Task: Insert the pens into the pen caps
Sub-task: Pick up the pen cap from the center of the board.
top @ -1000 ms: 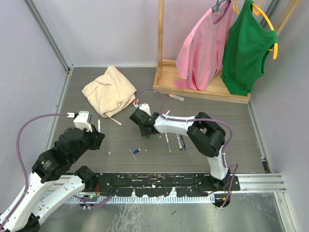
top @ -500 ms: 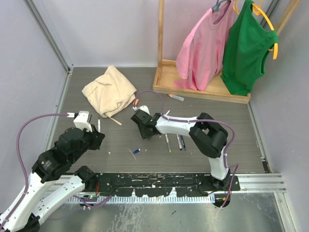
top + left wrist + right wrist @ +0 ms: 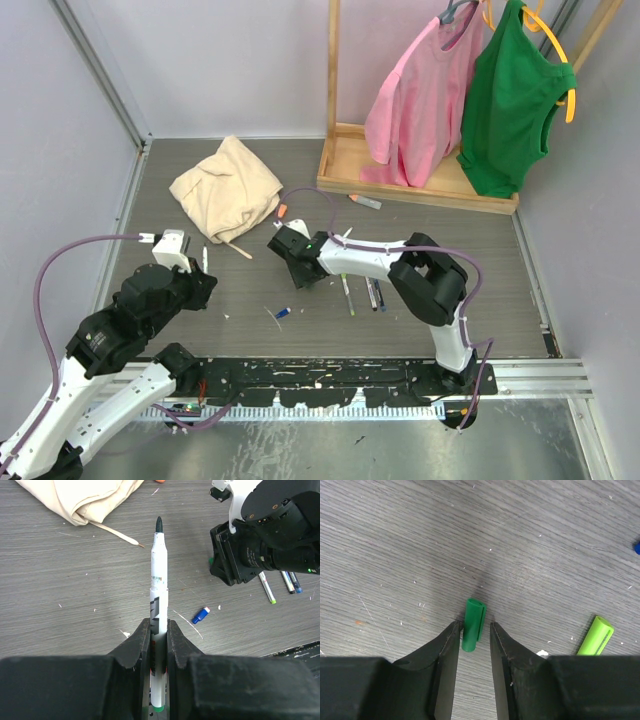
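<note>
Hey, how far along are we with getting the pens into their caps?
The lime pen looks capped. In hand: the left end effector grips a white pen, tip bare, while the right end effector sits open around a green cap lying on the table. Left: that pairing, plus the loose blue cap and the other pens on the table.

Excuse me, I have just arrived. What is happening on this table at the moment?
The left gripper is shut on a white pen, its dark tip bare and pointing away. The right gripper is low over the table, its open jaws either side of a green cap lying there, not yet gripped. A blue cap and more pens lie loose nearby.
</note>
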`<act>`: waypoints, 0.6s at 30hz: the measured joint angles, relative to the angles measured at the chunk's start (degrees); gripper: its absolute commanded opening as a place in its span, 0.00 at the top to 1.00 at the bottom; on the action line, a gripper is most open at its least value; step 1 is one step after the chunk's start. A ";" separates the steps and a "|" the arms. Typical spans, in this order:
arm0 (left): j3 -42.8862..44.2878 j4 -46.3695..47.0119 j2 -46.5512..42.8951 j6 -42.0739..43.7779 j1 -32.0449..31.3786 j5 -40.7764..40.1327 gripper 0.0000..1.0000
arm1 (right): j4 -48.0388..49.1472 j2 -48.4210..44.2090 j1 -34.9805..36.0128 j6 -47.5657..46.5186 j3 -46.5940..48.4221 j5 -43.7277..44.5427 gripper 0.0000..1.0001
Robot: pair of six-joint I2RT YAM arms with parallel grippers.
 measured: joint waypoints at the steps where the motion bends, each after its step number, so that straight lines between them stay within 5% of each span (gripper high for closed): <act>1: 0.00 0.00 0.00 0.00 0.00 0.00 1.00 | 0.02 0.15 0.00 0.02 0.15 0.24 0.63; 8: -0.02 0.00 0.00 0.00 0.00 0.00 1.00 | 0.24 1.62 0.22 0.02 2.03 1.03 0.68; 18: 0.00 0.00 0.00 0.00 0.00 0.00 1.00 | 1.64 1.18 0.33 0.44 1.09 1.09 0.97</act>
